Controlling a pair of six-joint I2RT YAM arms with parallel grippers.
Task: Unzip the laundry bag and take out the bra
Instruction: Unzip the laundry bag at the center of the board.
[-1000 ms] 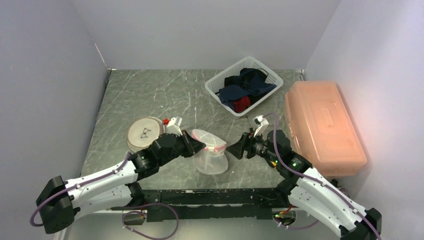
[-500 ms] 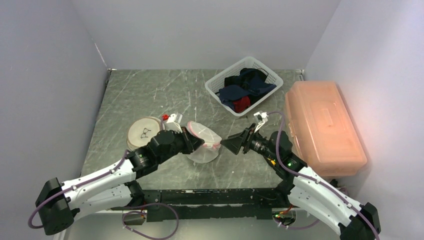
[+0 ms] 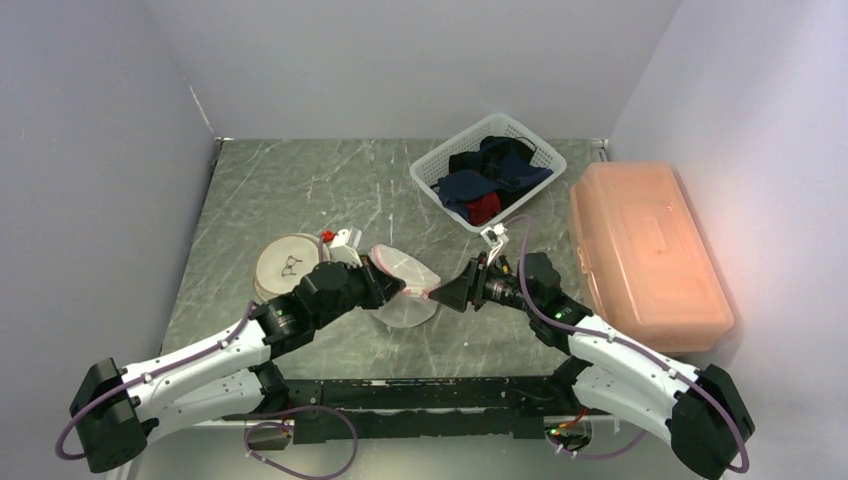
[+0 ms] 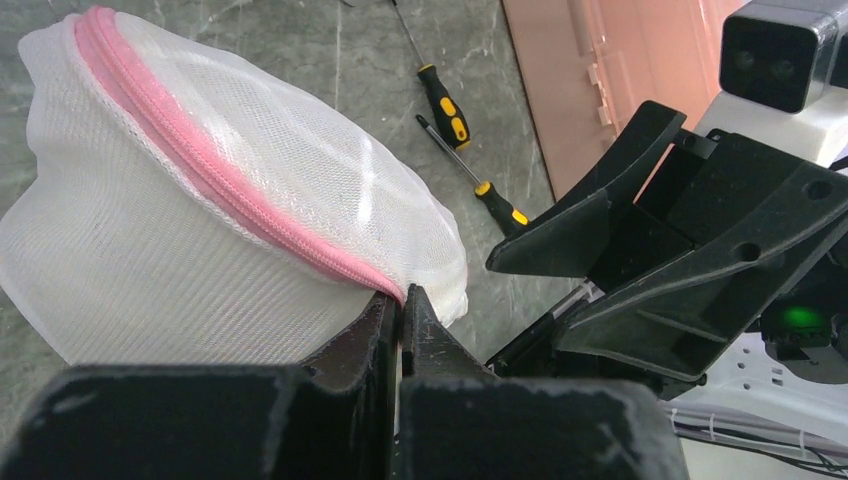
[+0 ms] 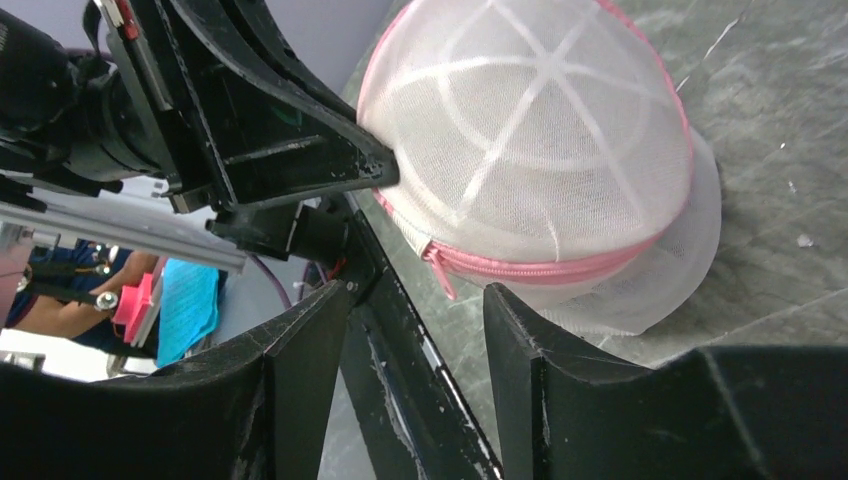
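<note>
The laundry bag (image 3: 405, 285) is a round white mesh pouch with a pink zipper (image 4: 215, 185). My left gripper (image 4: 402, 300) is shut on its pink seam edge and holds it tilted off the table. My right gripper (image 5: 418, 292) faces it from the right with its jaws open. The pink zipper pull (image 5: 440, 272) hangs just ahead of the gap between its fingers, not pinched. In the top view the right gripper (image 3: 443, 296) nearly touches the bag's right edge. The zipper looks closed. The bra is hidden.
A white basket (image 3: 426, 176) of dark clothes stands at the back. An orange plastic box (image 3: 645, 255) lies along the right side. A beige round disc (image 3: 288, 265) sits left of my left gripper. Two screwdrivers (image 4: 447, 103) lie on the table near the box.
My right gripper has moved left up to the bag's zipper end and narrowed its jaws. The left gripper has barely moved, keeping its hold on the bag.
</note>
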